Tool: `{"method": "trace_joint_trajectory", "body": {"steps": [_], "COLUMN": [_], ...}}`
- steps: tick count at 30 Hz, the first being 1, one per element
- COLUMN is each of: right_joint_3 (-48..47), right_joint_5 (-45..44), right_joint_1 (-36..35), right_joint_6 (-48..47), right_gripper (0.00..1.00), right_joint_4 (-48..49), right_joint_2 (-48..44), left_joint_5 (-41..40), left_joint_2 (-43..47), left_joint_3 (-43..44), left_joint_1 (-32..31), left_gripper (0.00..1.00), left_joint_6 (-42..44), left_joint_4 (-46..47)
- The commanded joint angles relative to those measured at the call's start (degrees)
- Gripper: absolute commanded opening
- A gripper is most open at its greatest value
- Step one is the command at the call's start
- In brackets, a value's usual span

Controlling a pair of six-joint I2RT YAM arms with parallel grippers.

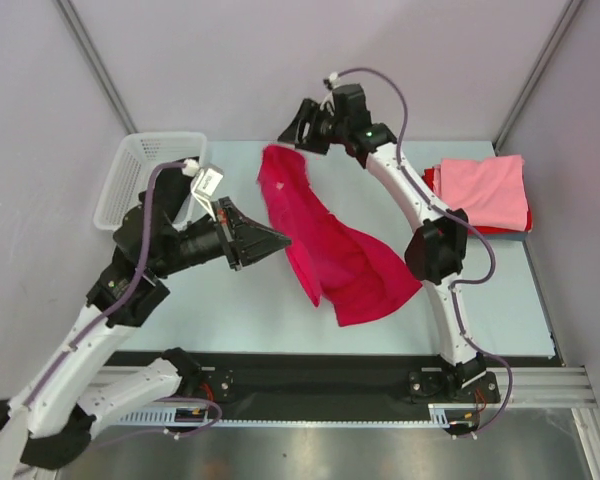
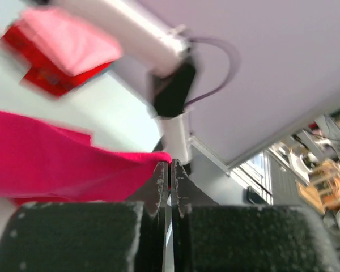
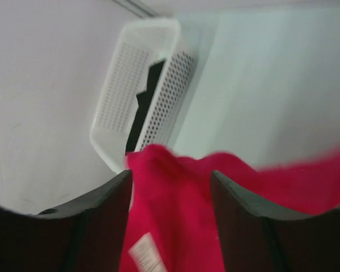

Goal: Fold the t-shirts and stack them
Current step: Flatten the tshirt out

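On the pale surface (image 1: 230,310), the crimson t-shirt (image 1: 330,250) stretches diagonally between both arms. At far right, a folded pink t-shirt (image 1: 485,190) tops a red t-shirt (image 1: 430,180). The left fingers (image 2: 158,187) pinch the crimson edge; the right fingers (image 3: 102,221) stand apart around its bunched end.

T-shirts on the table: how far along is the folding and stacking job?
Done: a pink t-shirt lies folded on a red t-shirt at the far right. In hand: the crimson t-shirt, unfolded, with its edge pinched in the shut left fingers and cloth between the right fingers. Left: folding it, stacking it, and dealing with something dark in the white basket.
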State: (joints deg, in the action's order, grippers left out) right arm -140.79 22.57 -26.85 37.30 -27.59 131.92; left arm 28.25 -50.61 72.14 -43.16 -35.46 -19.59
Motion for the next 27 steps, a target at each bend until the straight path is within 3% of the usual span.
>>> {"method": "trace_joint_trajectory", "body": {"steps": [1, 3, 6, 7, 11, 14, 19, 27], "right_joint_3": [3.84, 7.88, 23.50, 34.77, 60.28, 73.76, 86.63, 99.65], "right_joint_5": [0.12, -2.60, -8.38, -10.33, -20.79, -28.97, -36.97, -42.17], "right_joint_1": [1.71, 1.98, 1.98, 1.98, 2.15, 2.24, 0.93, -4.08], "right_joint_6": [-2.12, -5.82, -11.71, -12.85, -13.31, -11.46, -8.65, -4.96], "right_gripper": [0.70, 0.72, 0.71, 0.71, 0.69, 0.66, 0.63, 0.58], "right_joint_4": [0.46, -1.92, -2.91, -0.82, 5.79, 6.68, 3.70, 0.44], "right_joint_2": [-1.92, -4.90, -14.82, -17.81, -33.72, -42.43, -53.05, -61.43], "left_joint_5": [9.78, 9.98, 11.03, 11.56, 12.62, 14.02, 19.63, 20.53], "left_joint_2": [3.22, 6.13, 8.33, 8.77, 10.26, 10.36, 9.57, 6.93], "left_joint_3": [-12.96, -17.62, -22.89, -24.40, -30.91, -34.25, -34.79, -31.19], "left_joint_1": [13.57, 18.44, 26.09, 28.89, 34.09, 38.40, 47.70, 53.52], "left_gripper": [0.00, 0.00, 0.00, 0.00, 0.00, 0.00, 0.00, 0.00], "left_joint_6": [-7.95, -5.08, -1.73, -1.28, -0.40, -0.22, 0.83, 4.17], "left_joint_4": [7.72, 4.76, 1.14, 0.88, 0.87, 1.93, 2.28, 0.00]}}
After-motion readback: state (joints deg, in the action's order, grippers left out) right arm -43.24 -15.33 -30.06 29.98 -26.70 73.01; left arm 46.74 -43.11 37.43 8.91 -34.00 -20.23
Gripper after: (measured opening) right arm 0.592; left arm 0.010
